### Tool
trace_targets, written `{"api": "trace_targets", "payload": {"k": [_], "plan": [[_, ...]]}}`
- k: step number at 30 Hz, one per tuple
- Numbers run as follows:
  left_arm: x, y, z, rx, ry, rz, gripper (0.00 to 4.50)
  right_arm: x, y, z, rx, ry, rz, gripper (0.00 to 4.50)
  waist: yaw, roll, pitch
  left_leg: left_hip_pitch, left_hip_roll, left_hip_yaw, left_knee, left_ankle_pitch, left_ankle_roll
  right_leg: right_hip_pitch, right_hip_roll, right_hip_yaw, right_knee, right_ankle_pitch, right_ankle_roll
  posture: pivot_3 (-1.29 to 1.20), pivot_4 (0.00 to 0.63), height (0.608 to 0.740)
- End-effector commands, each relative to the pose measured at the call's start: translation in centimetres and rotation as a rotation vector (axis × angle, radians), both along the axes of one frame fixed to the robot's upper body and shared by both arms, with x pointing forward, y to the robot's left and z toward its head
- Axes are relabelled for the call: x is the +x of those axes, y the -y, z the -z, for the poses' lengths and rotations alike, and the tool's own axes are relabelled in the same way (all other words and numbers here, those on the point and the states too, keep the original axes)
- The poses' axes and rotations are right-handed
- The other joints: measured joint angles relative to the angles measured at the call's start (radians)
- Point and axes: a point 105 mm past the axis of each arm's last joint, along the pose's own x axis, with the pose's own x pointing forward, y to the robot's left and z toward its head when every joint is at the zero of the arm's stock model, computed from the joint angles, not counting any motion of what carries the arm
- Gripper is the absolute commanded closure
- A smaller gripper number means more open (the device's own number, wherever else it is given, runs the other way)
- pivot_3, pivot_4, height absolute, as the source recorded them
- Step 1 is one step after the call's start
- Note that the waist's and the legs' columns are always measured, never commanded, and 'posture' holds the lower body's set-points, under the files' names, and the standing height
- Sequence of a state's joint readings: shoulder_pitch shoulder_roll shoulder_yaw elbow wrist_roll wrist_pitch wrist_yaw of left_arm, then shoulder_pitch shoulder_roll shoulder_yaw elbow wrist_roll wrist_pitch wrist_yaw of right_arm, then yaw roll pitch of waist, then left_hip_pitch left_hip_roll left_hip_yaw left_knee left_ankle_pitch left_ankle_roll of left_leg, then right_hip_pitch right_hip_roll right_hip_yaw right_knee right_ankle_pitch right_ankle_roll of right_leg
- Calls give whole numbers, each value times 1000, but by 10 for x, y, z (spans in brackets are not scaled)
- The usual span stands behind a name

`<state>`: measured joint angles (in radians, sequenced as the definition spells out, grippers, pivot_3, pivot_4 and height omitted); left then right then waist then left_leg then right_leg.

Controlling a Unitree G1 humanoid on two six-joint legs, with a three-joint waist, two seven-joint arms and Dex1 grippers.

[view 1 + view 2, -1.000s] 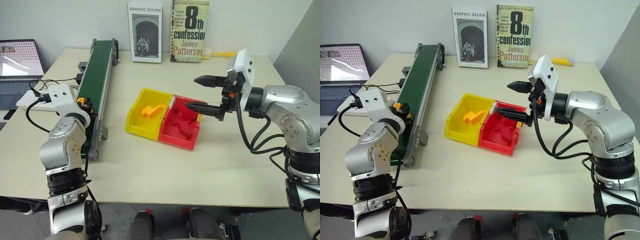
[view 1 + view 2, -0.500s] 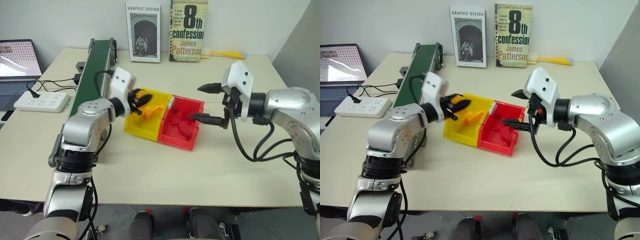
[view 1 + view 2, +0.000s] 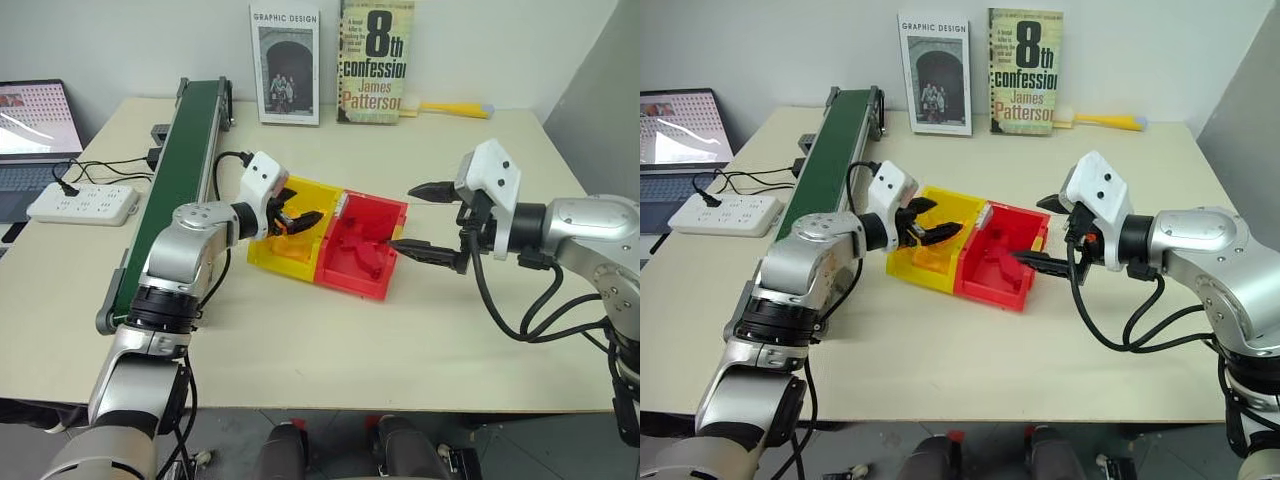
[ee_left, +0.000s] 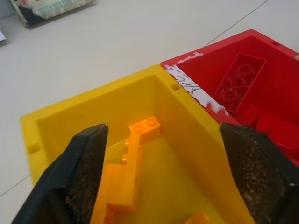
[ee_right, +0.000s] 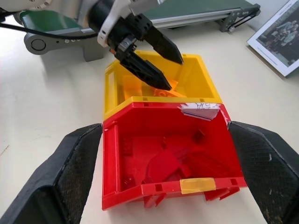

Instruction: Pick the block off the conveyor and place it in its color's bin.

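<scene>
Left wrist view: the left end effector (image 4: 161, 186) is spread wide over the yellow bin (image 4: 84, 116). The orange block (image 4: 133, 154) lies inside it. The right end effector (image 3: 425, 222) is spread too, beside the red bin (image 3: 385, 215).

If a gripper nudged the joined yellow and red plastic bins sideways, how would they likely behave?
The yellow open-topped plastic bin and red plastic bin look rigid and joined, so would probably slide together. Their wide shallow shape makes tipping unlikely. Holding a few small pieces, they seem light on the smooth beige tabletop.
</scene>
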<state>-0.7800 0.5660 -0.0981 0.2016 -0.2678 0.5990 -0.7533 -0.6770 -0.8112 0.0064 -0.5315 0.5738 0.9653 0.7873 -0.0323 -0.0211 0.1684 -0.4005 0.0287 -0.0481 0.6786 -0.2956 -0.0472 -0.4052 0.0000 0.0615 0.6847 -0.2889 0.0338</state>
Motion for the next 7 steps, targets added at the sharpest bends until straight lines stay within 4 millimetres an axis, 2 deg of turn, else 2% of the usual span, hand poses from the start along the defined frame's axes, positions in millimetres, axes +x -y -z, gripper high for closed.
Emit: {"api": "trace_targets", "payload": {"k": [1, 4, 7], "plan": [[-16, -33, -38, 91, 97, 53, 18, 4, 20, -3, -27, 17, 19, 0, -1, 0, 0, 0, 0, 0, 0, 0, 0, 0, 0, 0, 0, 0, 0, 0, 150, 740], [-34, -51, -45, 156, 72, 112, 18, 11, 32, -1, -51, 11, 34, 0, -1, 2, 1, 0, 0, 1, -1, 0, 0, -1, 0, 0, -1, 0, 0, 0, 150, 740], [-42, -61, -49, 193, 70, 123, 18, 18, 37, 2, -44, 8, 50, 0, 1, 2, 1, 0, 0, 2, 0, 0, 0, 0, 0, 0, -1, 0, 0, 0, 150, 740]]}}
